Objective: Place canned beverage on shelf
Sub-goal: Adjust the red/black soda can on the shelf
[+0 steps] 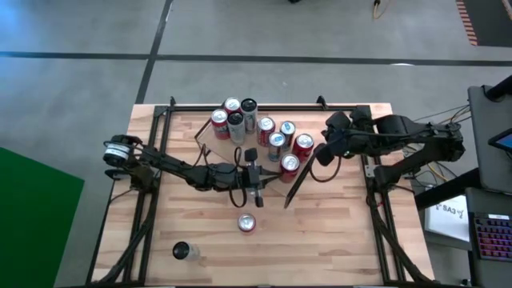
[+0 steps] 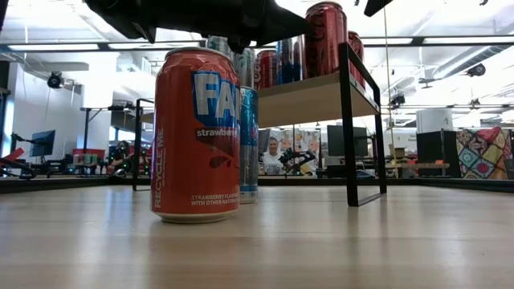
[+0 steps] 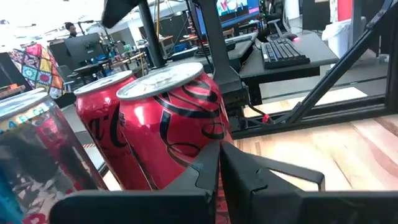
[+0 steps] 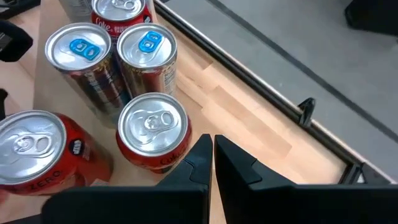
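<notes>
With both claws pressed together and empty, left claw (image 1: pixel 258 198) poised over the table has the shelf cans just ahead, loose can off to the side; next, spread and descend

Your light-wood shelf (image 1: pixel 256 140) is standing level, carrying upright cans (image 1: pixel 276 141) just beyond the left gripper (image 1: pixel 258 196); one red strawberry can (image 1: pixel 246 223) is standing in front of it.
</notes>
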Controlling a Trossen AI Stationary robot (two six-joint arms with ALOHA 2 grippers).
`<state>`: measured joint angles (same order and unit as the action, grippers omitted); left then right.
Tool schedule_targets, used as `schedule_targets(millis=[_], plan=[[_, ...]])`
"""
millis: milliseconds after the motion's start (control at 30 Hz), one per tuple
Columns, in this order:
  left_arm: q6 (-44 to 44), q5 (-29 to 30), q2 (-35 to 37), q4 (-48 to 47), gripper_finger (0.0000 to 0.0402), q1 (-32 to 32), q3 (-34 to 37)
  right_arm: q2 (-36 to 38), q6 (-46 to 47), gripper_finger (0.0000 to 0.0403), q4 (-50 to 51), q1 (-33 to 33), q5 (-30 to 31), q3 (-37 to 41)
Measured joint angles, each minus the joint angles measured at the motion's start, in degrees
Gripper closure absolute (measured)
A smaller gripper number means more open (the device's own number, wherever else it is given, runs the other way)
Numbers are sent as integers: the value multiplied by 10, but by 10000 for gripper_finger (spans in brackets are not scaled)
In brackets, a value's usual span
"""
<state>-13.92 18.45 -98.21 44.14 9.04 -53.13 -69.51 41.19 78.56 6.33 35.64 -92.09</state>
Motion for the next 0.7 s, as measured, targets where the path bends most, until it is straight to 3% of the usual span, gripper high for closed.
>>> schedule_targets(millis=[200,400,700], plan=[[24,19,0,0,402,-4,-4,-4,24,394,1,0,-36,1],[23,20,0,-4,402,3,-3,-3,47,394,12,-6,-29,2],[-38,20,48,-43,402,34,0,-3,11,394,27,-59,-33,5]])
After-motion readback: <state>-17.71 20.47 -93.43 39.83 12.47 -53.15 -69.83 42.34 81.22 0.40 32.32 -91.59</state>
